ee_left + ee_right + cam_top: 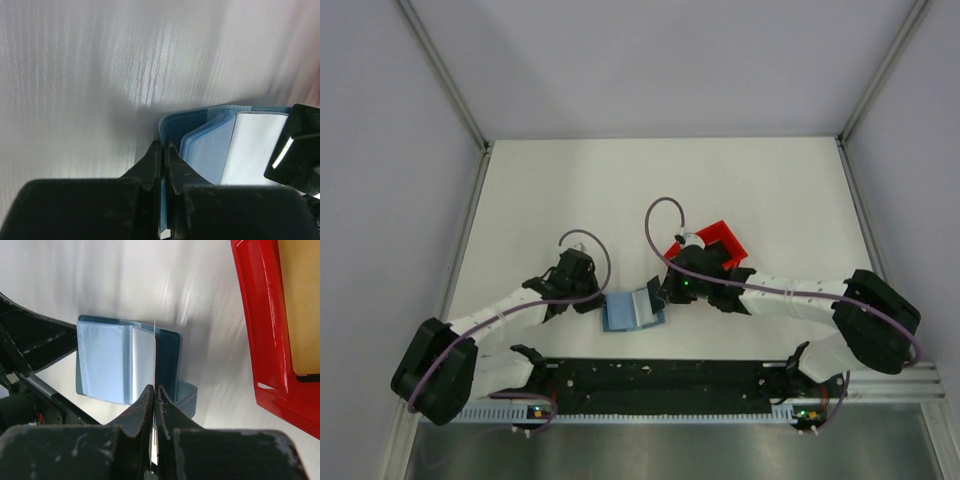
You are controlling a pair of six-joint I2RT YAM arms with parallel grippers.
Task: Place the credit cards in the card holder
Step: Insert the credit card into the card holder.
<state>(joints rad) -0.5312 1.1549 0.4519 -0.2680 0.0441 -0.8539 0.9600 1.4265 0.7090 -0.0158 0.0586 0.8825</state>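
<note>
The teal-blue card holder (pixel 632 310) lies open on the table between the two arms, its shiny pockets (pixel 107 360) facing up. My left gripper (pixel 163 145) is shut on the holder's left cover edge (pixel 172 125). Over the holder's right half, my right gripper (pixel 155 388) is shut on a thin black credit card (pixel 155 357), seen edge-on with its far end down among the pockets. From the left wrist that card (pixel 252 150) shows as a black face over the open holder. Another credit card, tan (pixel 300 305), lies in the red bin.
The red bin (pixel 718 243) stands just behind and right of my right gripper (pixel 663 293), its wall (pixel 252 335) close to the holder. My left gripper (pixel 592 303) lies low by the holder's left side. Grey walls enclose the white table.
</note>
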